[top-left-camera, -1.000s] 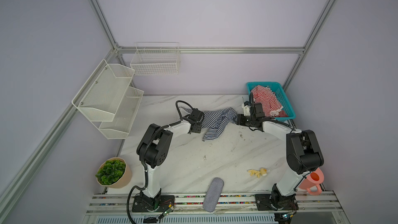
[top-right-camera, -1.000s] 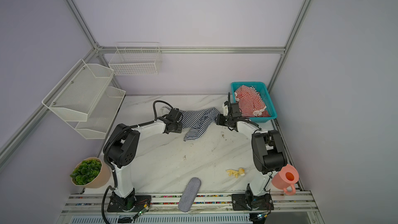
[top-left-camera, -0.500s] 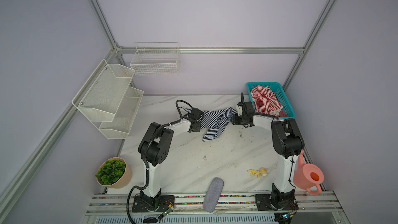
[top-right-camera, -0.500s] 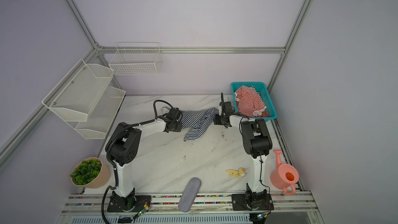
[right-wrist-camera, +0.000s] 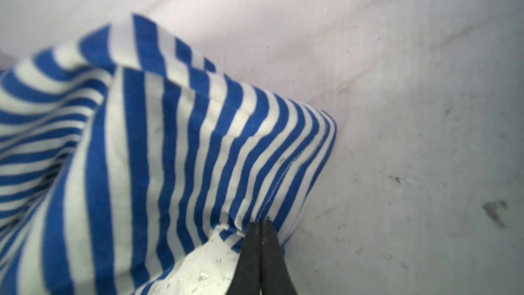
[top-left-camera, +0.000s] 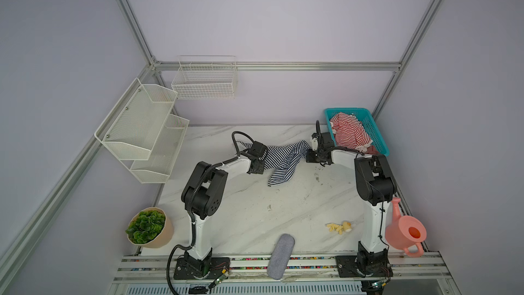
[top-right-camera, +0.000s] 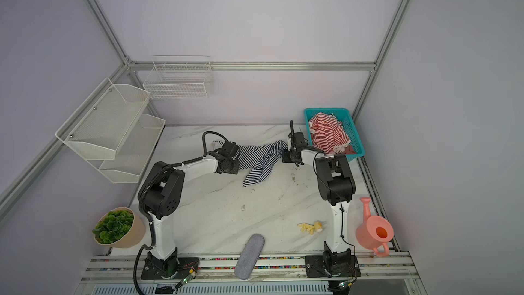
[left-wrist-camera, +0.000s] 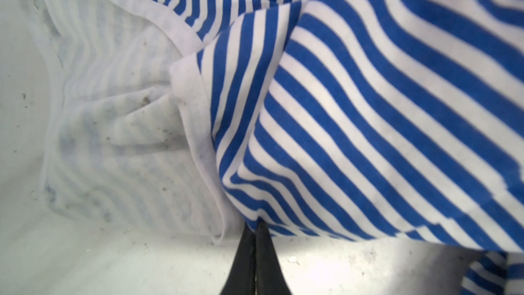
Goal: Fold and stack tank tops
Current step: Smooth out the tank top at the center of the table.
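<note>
Both ends of the navy top (top-left-camera: 283,157) are now being pinched: left tool (left-wrist-camera: 256,227) and right tool (right-wrist-camera: 260,222) just closed on it; I'm expecting spreading next.

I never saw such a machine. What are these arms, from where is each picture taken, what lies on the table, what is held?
These are two robot arms, each ending in a two-fingered gripper. Both top views look down from two separate overhead cameras; each wrist view comes from a camera on an arm. On the white marble table lie a navy-and-white striped knit tank top, a grey oblong felt case and a small yellow object. A red-and-white striped tank top sits in the teal plastic basket. The left gripper and right gripper are each shut on the navy top's edge.
</note>
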`<state>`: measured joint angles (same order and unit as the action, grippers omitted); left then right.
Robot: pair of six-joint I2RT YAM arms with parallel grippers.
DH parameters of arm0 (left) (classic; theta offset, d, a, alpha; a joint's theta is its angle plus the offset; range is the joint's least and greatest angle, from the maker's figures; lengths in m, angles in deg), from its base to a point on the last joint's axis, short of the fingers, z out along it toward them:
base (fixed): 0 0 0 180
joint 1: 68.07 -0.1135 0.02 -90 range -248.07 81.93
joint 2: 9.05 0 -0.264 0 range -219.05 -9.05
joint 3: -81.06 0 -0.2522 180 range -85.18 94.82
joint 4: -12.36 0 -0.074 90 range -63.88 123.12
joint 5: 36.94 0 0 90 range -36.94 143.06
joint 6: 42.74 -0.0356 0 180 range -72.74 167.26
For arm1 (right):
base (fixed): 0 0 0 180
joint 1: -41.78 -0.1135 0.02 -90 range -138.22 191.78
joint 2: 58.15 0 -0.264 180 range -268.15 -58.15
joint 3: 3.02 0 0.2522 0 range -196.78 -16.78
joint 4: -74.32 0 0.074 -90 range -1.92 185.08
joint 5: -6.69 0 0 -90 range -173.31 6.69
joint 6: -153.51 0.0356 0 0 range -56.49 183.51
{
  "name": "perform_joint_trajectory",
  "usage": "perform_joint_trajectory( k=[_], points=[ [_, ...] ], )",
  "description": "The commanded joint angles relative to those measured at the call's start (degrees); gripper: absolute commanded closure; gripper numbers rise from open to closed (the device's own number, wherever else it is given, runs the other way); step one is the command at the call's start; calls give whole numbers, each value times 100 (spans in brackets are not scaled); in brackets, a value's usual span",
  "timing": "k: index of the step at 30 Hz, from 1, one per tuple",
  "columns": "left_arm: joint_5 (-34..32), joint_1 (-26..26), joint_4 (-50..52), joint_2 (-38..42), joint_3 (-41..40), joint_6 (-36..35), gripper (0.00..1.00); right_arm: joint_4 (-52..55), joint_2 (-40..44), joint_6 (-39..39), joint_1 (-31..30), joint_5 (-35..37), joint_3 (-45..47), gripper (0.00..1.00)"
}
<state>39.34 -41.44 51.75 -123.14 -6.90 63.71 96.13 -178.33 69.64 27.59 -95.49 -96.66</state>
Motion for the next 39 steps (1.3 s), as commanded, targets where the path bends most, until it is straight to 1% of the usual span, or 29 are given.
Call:
perform_joint_trajectory(
  k=[1, 4, 12, 16, 19, 22, 24, 27, 30, 33, 35, 36, 38, 39],
  points=[
    [-74, -35, 353, 529, 604, -239, 100, 425, 560, -173, -9, 76, 14, 100],
    [-81, -35, 699, 754, 709, -329, 100, 439, 1022, -153, -5, 30, 101, 100],
    [35, -31, 1597, 1527, 855, -388, 100, 565, 2191, -103, -11, -443, 285, 100],
    [250, -28, 1839, 2079, 788, -722, 100, 546, 2797, -4, -6, -575, 417, 100],
    [436, -27, 1893, 2433, 676, -919, 100, 547, 3077, 82, -7, -719, 492, 100],
    [325, -35, 2013, 2551, 619, -1038, 100, 575, 3130, 121, -8, -867, 546, 100],
    [172, -44, 2103, 2433, 624, -1114, 99, 583, 3025, 108, -5, -818, 565, 100],
    [13, -69, 2286, 1957, 792, -1036, 99, 583, 2631, 109, -9, -925, 522, 100],
    [-13, -97, 2323, 1302, 981, -1129, 98, 558, 2064, 101, -6, -1146, 357, 100],
    [69, -202, 2400, 553, 1388, -1172, 97, 524, 1450, 90, -5, -1221, 109, 100],
    [204, -346, 2472, 81, 1721, -1132, 91, 530, 1025, 90, 3, -1259, -123, 100],
    [261, -427, 2512, -118, 1925, -1091, 85, 531, 830, 97, 10, -1266, -237, 100],
    [378, -579, 2550, -374, 2244, -994, 71, 539, 498, 131, 25, -1299, -437, 100],
    [434, -650, 2606, -454, 2420, -926, 60, 548, 355, 155, 41, -1310, -535, 100]
  ],
)
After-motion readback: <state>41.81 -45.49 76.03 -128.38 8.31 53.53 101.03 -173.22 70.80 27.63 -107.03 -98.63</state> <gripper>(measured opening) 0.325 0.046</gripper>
